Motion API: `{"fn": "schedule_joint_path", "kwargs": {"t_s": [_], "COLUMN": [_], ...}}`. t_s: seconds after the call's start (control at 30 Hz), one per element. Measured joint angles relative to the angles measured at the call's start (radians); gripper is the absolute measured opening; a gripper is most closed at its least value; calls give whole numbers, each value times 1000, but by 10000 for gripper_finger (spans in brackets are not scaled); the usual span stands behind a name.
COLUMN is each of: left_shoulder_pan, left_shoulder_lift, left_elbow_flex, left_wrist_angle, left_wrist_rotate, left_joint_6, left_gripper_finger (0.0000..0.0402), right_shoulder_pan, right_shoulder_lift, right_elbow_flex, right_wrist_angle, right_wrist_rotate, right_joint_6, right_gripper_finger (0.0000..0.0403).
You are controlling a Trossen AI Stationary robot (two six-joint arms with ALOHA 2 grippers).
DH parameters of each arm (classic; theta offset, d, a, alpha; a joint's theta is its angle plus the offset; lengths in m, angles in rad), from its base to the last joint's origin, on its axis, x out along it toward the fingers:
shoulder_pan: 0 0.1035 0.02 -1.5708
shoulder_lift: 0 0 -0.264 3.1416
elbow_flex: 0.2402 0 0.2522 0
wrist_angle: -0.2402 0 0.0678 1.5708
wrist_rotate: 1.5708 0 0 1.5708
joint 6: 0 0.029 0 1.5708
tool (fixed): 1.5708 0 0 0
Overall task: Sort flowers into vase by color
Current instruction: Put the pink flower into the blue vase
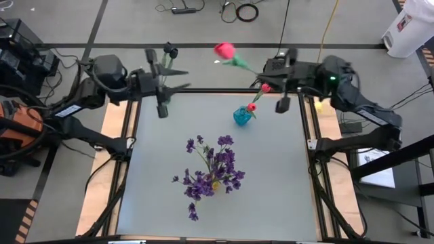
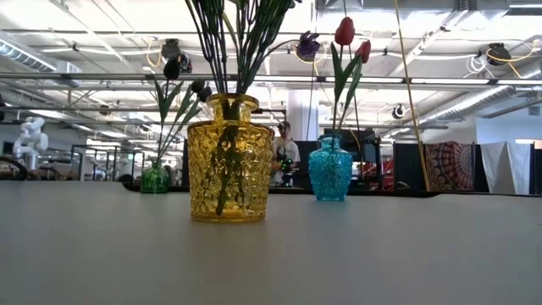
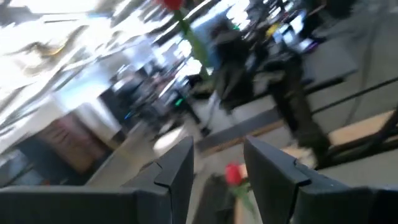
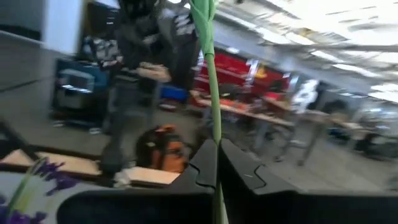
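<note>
right gripper (image 1: 270, 81) clamps red tulip (image 1: 225, 50) stem beside blue vase (image 1: 242, 116) | light, floppy; grip mid-stem | left gripper (image 1: 178, 80) open, empty

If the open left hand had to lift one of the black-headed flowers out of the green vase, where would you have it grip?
On the bare green stem just below the black heads, well above the green vase. The stems fan upward and apart there, so one can be singled out. I would bring the left hand in level from the side, fingers either side of that stem, then lift straight up.
</note>
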Motion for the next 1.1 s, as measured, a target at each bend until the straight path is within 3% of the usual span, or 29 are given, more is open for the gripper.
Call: {"fn": "schedule_joint_path", "kwargs": {"t_s": [0.1,0.47,0.77,1.1], "left_shoulder_pan": [6,7,39,132], "left_shoulder_lift": [35,139,199,246], "left_elbow_flex": [0,-2,-2,-2], "left_wrist_angle": [39,262,497,541], "left_wrist_rotate": [74,191,233,376], "left_joint_6": [-1,0,-135,-326], "left_gripper_finger": [148,148,148,148], "right_shoulder_pan": [0,-1,28,31], "right_shoulder_lift": [44,110,114,174], "right_elbow_flex": [0,2,2,1], "right_wrist_angle": [82,284,258,229], "right_wrist_rotate": [-42,-97,-140,-136], "right_joint_6": [11,40,37,10], "right_gripper_finger": [0,0,0,0]}}
